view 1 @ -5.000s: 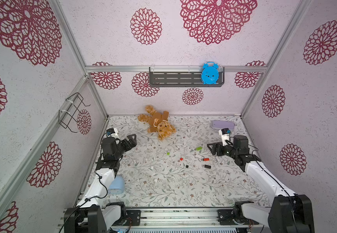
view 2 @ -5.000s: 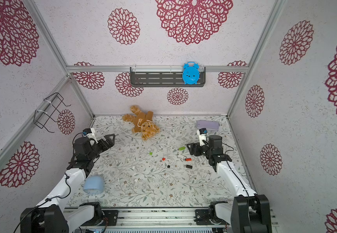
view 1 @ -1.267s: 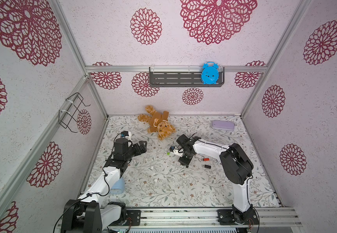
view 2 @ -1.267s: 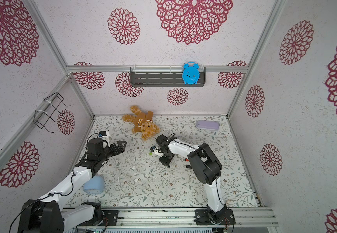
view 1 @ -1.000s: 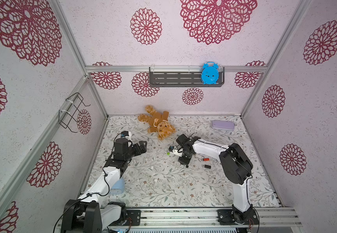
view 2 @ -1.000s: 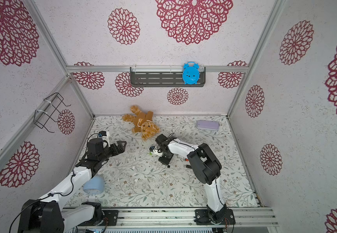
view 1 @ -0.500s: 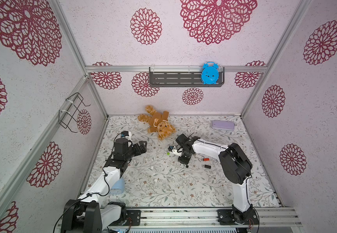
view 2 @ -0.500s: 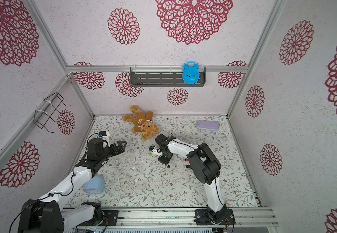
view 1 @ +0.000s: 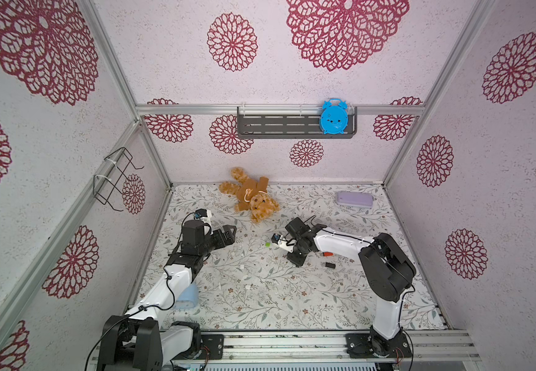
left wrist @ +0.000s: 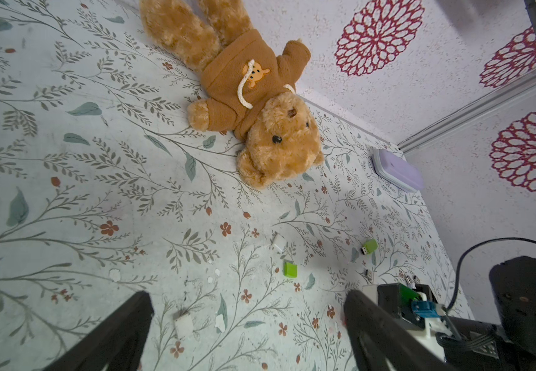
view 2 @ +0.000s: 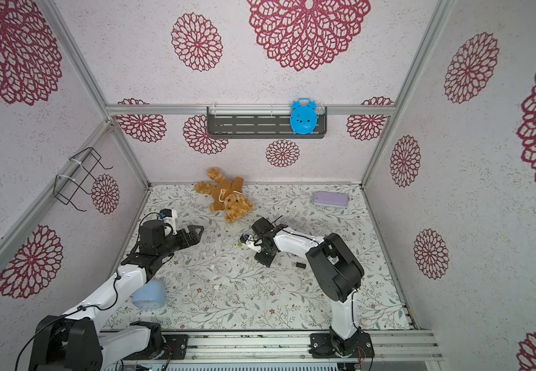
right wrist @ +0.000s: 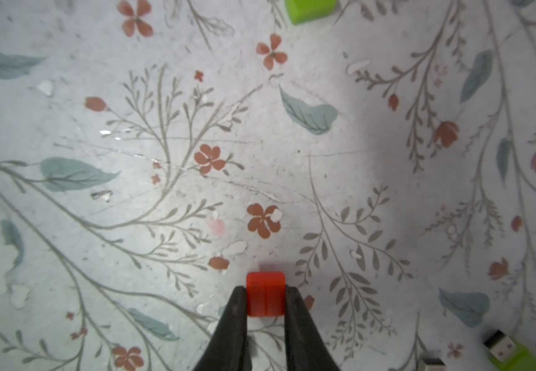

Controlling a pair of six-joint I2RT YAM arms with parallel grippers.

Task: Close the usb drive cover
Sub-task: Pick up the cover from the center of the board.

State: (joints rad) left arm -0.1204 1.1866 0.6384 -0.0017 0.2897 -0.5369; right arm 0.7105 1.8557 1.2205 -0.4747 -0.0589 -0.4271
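Grip looks square: my right gripper point(right wrist: 265, 290) is pinched on the small red plastic cap point(right wrist: 265, 282) at mid-mat, so I'd lift straight and align it with the red usb drive body point(view 1: 327, 254) just right of it. My left gripper point(view 1: 229, 233) hangs wide at the left. A second ago the right jaws stood wider.

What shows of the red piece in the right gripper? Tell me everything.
The red piece is a small, smooth, plastic-looking block with rounded corners and a faint middle seam. The right gripper is shut on it, black fingers pressing two opposite sides, one end protruding. It is low over the floral tabletop, casting a small shadow.
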